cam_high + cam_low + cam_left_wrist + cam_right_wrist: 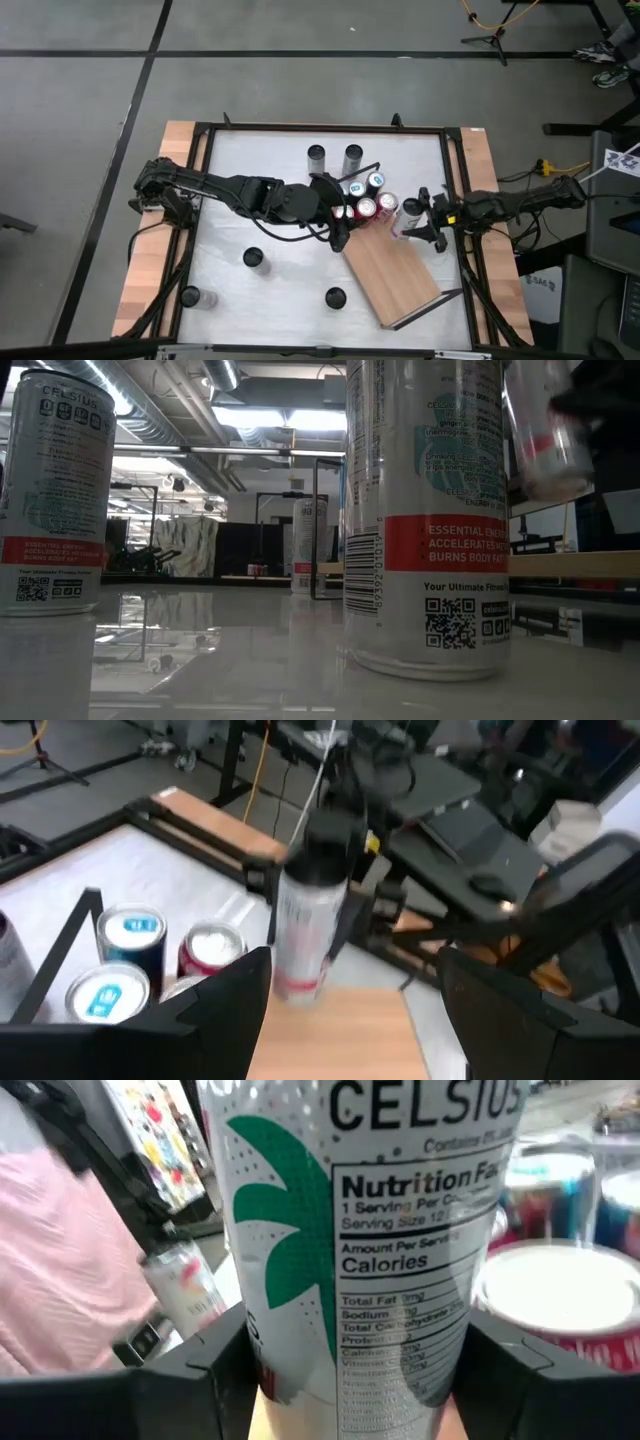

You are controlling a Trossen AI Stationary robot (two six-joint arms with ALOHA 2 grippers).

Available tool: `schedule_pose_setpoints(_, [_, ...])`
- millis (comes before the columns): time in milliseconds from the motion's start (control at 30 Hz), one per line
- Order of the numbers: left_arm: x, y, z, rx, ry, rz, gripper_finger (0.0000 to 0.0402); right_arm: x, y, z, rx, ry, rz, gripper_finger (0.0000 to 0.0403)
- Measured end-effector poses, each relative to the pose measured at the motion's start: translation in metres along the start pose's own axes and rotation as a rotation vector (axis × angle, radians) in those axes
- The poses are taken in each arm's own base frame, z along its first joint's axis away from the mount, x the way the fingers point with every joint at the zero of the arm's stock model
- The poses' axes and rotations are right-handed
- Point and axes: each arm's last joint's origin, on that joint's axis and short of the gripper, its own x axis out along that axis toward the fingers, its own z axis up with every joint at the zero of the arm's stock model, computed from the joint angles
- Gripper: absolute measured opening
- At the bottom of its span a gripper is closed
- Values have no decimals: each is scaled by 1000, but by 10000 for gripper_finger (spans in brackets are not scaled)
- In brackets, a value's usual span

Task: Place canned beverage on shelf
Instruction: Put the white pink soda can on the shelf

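Can (407,217) — white, upright, clamped between right gripper (420,222) fingers at shelf (395,275) edge; left gripper (340,222) — parted, holding nothing, beside shelved cans (366,208).

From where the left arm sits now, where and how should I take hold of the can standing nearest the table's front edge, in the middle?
Grip that Celsius can around the middle of its round side wall, coming in level from the left gripper's side. It stands upright and alone on the white tabletop, clear of the shelf, so opposite sides are probably free for the fingers.
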Motion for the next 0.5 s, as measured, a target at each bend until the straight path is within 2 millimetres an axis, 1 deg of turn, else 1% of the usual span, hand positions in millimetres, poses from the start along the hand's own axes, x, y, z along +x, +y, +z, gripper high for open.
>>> schedule_pose_setpoints(100, [8,3,5,-27,-61,14,279,1,-2,-6,-14,11,-21,243])
schedule_pose_setpoints(233, [26,9,7,-48,-120,36,279,1,-5,-12,-48,27,-43,243])
schedule_pose_setpoints(333, [47,14,3,-28,-161,36,279,2,-5,-14,-86,32,-48,243])
schedule_pose_setpoints(500, [85,17,-13,47,-224,27,279,2,-5,-15,-151,44,-45,243])
